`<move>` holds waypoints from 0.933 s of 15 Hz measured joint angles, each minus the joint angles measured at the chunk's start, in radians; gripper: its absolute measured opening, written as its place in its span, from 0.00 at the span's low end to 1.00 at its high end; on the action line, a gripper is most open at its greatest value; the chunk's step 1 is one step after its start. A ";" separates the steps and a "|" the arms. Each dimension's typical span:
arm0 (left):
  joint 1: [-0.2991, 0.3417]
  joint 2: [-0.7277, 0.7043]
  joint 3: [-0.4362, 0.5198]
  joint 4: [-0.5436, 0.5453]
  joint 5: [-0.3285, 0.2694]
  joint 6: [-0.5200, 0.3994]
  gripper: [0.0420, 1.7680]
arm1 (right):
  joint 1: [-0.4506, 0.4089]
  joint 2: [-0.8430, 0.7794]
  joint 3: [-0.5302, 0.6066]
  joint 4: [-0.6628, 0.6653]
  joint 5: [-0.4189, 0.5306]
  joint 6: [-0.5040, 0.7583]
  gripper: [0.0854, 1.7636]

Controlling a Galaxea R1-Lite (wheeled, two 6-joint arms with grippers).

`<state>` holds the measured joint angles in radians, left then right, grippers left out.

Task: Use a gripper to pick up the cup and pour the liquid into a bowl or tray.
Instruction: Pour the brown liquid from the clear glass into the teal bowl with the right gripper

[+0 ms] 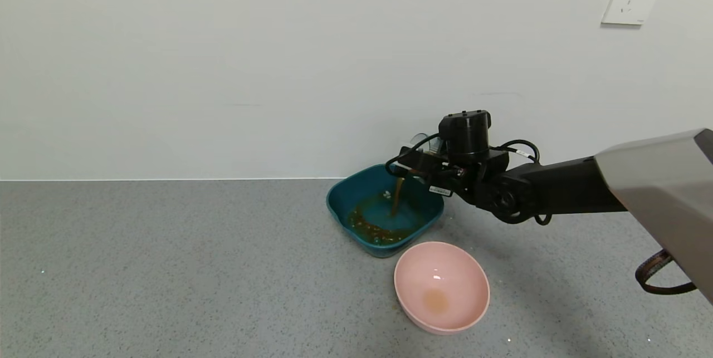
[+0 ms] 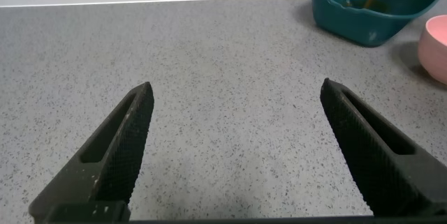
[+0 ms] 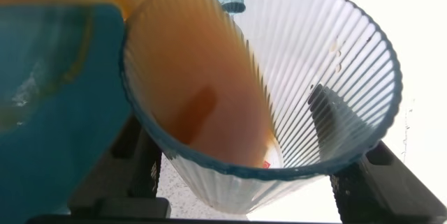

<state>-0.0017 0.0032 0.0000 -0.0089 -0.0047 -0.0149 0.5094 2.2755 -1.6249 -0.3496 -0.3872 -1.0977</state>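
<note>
The right gripper [image 1: 419, 164], fingers clenched on the ribbed translucent plastic cup [image 3: 293, 91], is pouring reddish-brown liquid [image 1: 397, 196] into the teal rounded-square plastic basin [image 1: 348, 194] below the fingers. Pouring is under way; next move likely calls for further tilt. The left gripper [image 2: 234, 147] is hovering over the bench, fingers released.

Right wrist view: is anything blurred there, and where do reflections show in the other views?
Right wrist view: the near rim of the cup and the teal basin are soft; head view: a small highlight sits inside the pink bowl; left wrist view: no glare.

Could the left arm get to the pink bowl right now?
Probably yes: the left gripper is open over bare counter, and the pink bowl sits ahead with nothing between; the right gripper pours beyond it.
</note>
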 joint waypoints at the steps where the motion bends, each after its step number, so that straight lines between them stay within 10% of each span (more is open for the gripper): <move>1: 0.000 0.000 0.000 0.000 0.000 0.000 0.97 | -0.001 0.000 -0.001 0.001 -0.001 -0.017 0.75; 14: 0.000 0.000 0.000 0.000 0.000 0.000 0.97 | 0.004 -0.016 -0.003 0.027 -0.055 -0.236 0.75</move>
<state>-0.0017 0.0032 0.0000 -0.0089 -0.0047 -0.0147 0.5136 2.2600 -1.6274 -0.3221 -0.4421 -1.3336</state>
